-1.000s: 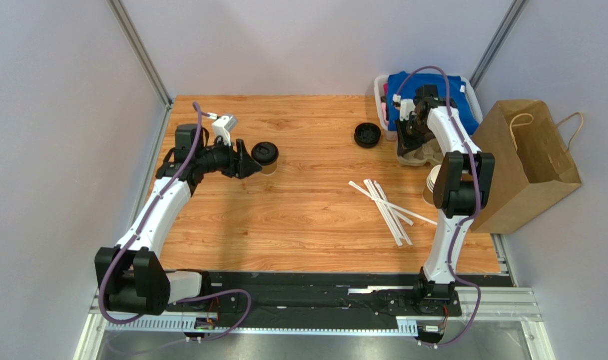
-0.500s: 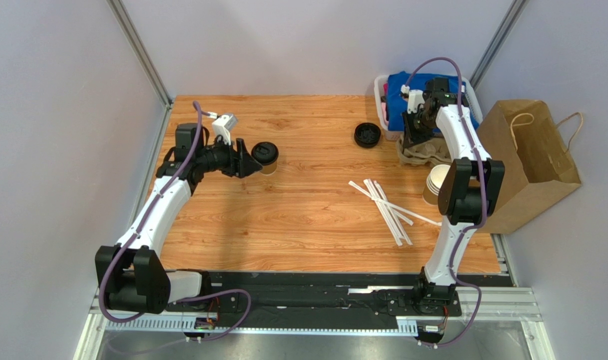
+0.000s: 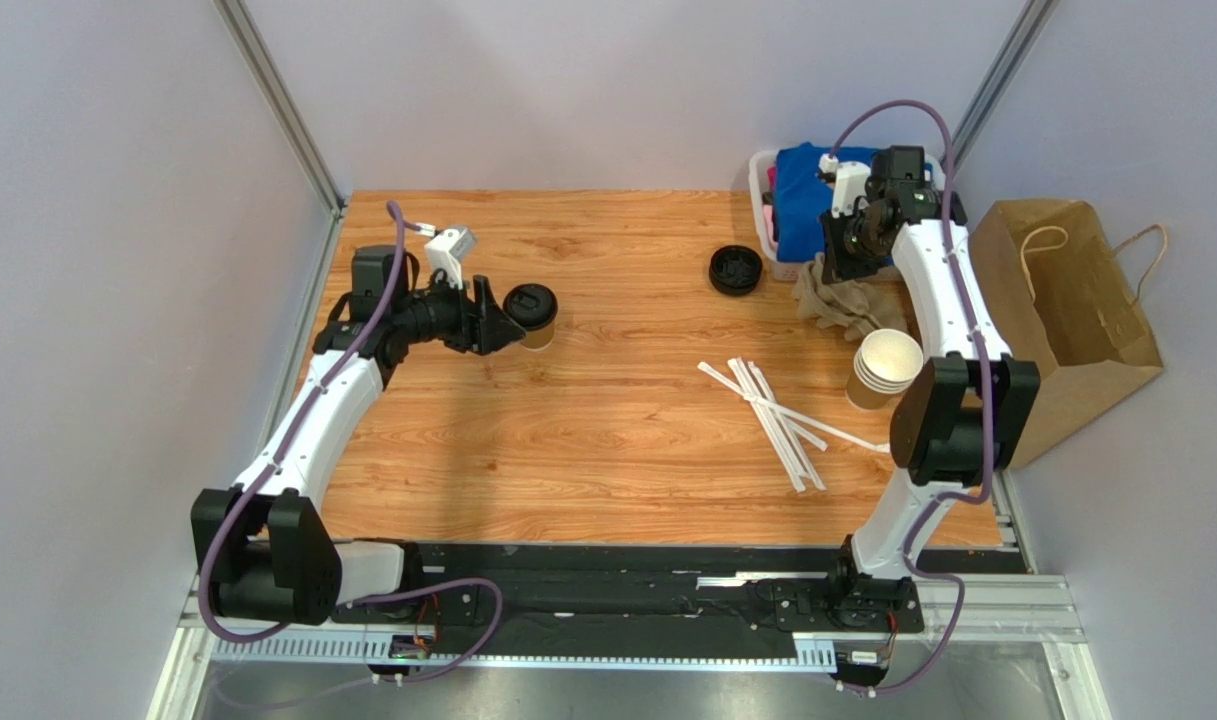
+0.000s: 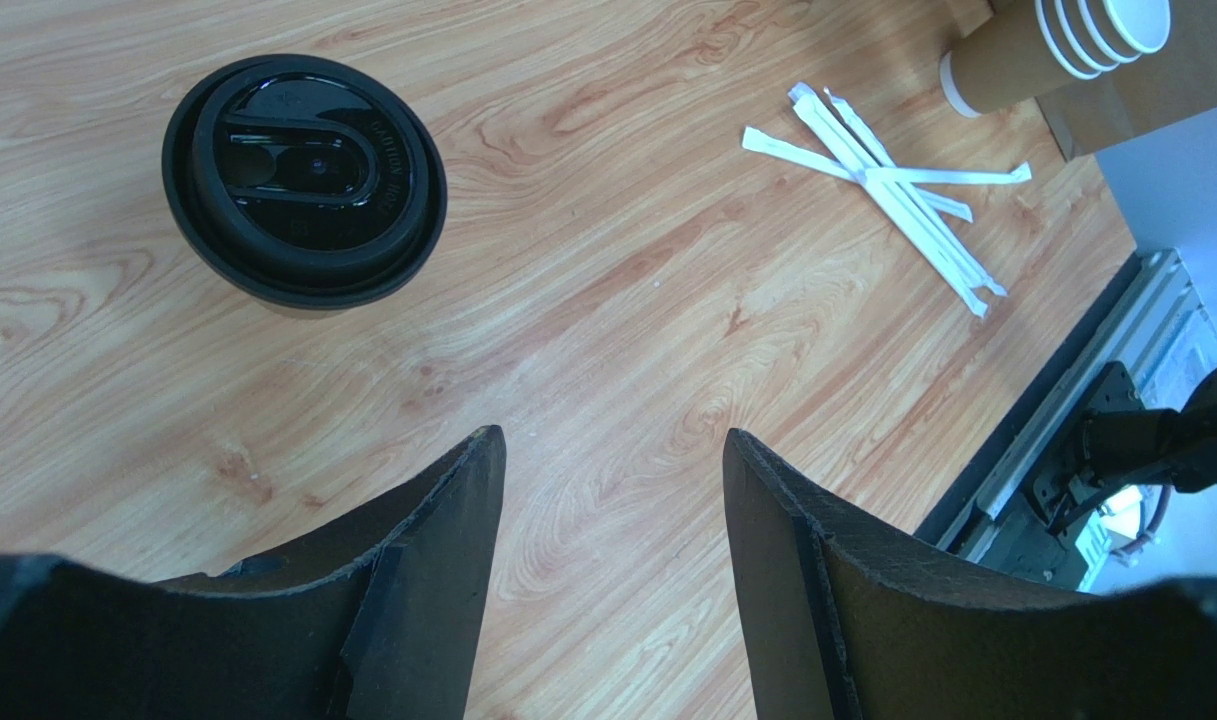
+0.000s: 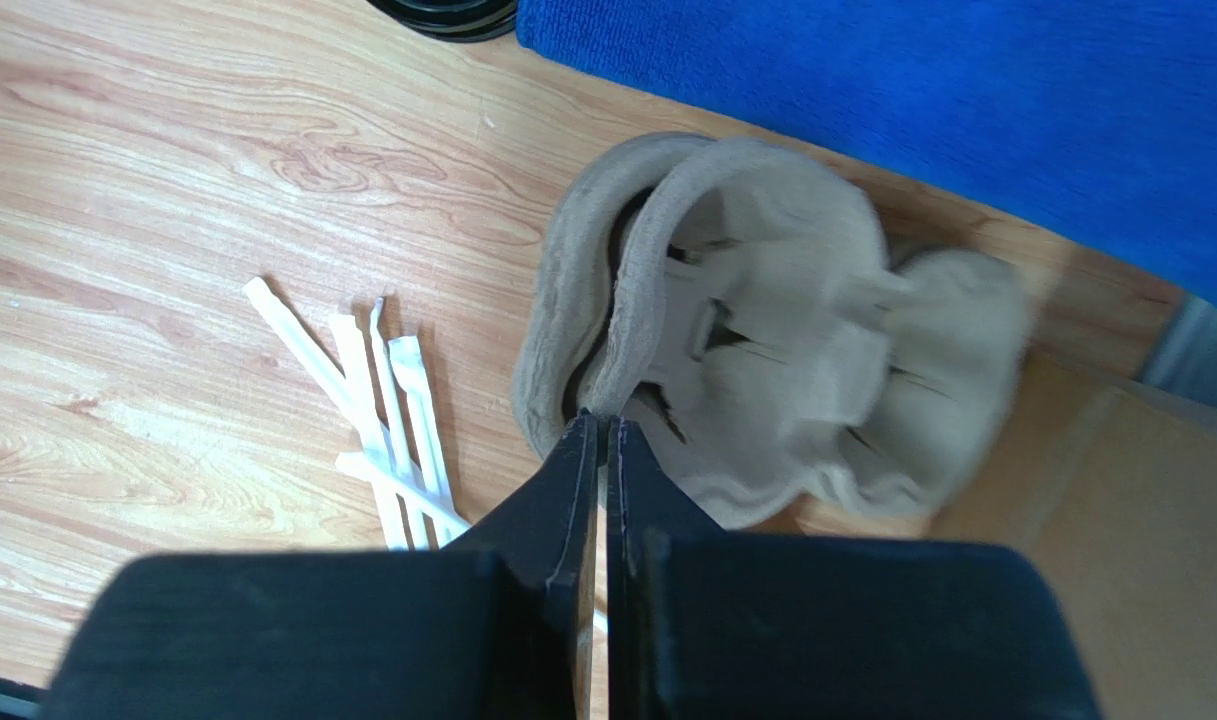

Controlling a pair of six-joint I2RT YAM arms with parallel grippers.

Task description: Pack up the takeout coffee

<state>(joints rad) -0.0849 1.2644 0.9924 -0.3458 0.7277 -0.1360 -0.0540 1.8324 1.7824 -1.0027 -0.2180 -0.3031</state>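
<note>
Inspector: Markings legible on any item?

Technician: Raised lettering curved around the drink slot on the lid of the takeout coffee (image 4: 305, 180). It was too small to read.

Inspector: State materials and shapes, largest item first.

Technician: Table (image 3: 614, 435): wood-grain surface, rectangular. Paper bag (image 3: 1072, 300): brown kraft with cord loop handles, at the table's right edge. Blue cloth (image 3: 804, 173): soft napped fabric, heaped in a white bin (image 3: 760, 180) at the far right corner. Cup carrier (image 5: 780, 360): grey-brown moulded pulp, matte and lobed, just in front of the bin. The right gripper (image 5: 599, 428) had its fingers pressed together, tips pinching the carrier's rim. Cup stack (image 3: 886, 365): brown paper, white rolled rims, nested, beside the bag.

Inspector: Location of the task item?

Technician: The takeout coffee stood upright on the far left of the table, with a brown paper wall and a glossy round black plastic lid. The left gripper (image 4: 611, 450) faced it with jaws spread wide, just beside the cup and not touching it. Loose lid (image 3: 736, 270): black, round, near the bin. Straws (image 3: 772, 413): thin, flat, white-wrapped, crossed in a loose pile near the cup stack.
</note>
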